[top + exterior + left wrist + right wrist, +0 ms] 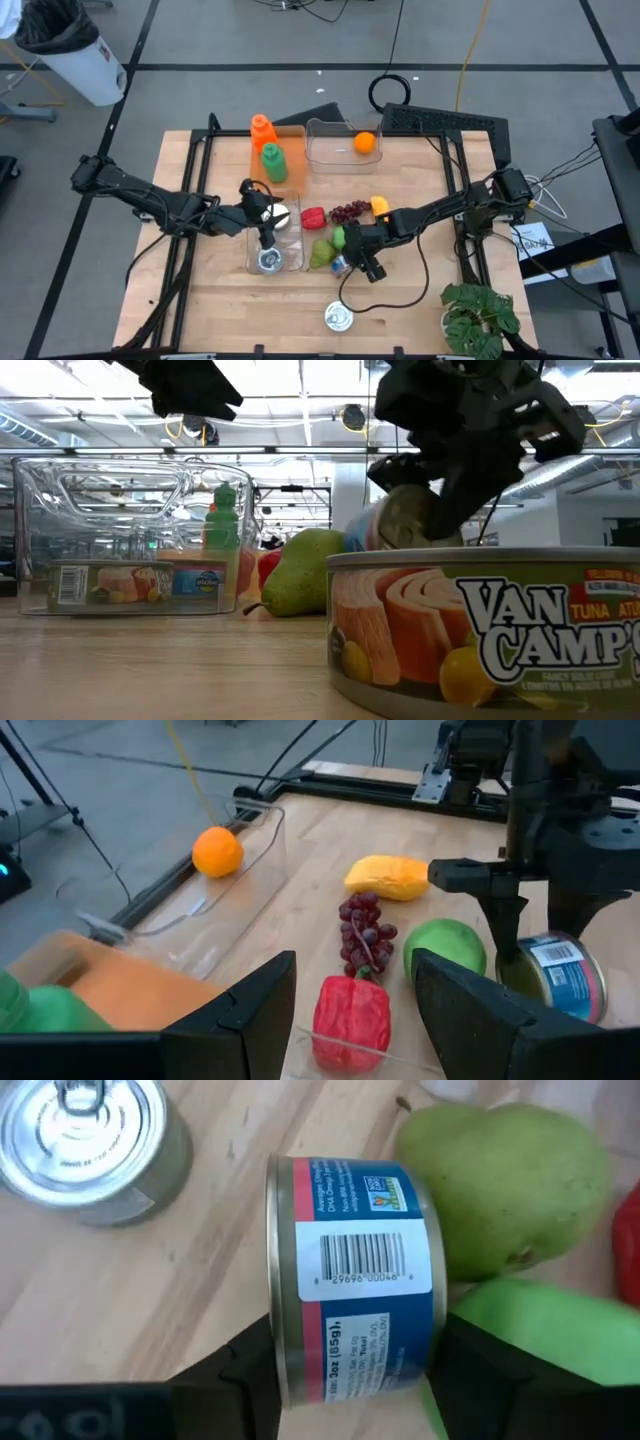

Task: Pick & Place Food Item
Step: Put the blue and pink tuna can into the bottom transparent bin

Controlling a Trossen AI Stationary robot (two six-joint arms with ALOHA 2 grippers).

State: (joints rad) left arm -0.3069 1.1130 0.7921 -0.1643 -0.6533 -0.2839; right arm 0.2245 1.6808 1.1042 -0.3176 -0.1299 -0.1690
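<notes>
Right gripper (pixel 350 1370) clamped on blue-labelled can (pixel 355 1275) beside pear (pixel 500 1180), left gripper (pixel 350 1010) — fingers apart, empty

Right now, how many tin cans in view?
4: two cans inside the clear plastic bin, blue-labelled can between the right gripper jaws, Van Camp's tuna can at the table's near edge. None seems hidden.

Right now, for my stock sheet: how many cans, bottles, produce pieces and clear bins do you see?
Cans: 4 (two cans in bin, blue-label can, front can)
Bottles: 2 (orange bottle, green bottle)
Produce: 6 (orange, red pepper, grapes, yellow fruit, green fruit, pear)
Clear bins: 2 (far bin, near bin)
Total: 14
</notes>
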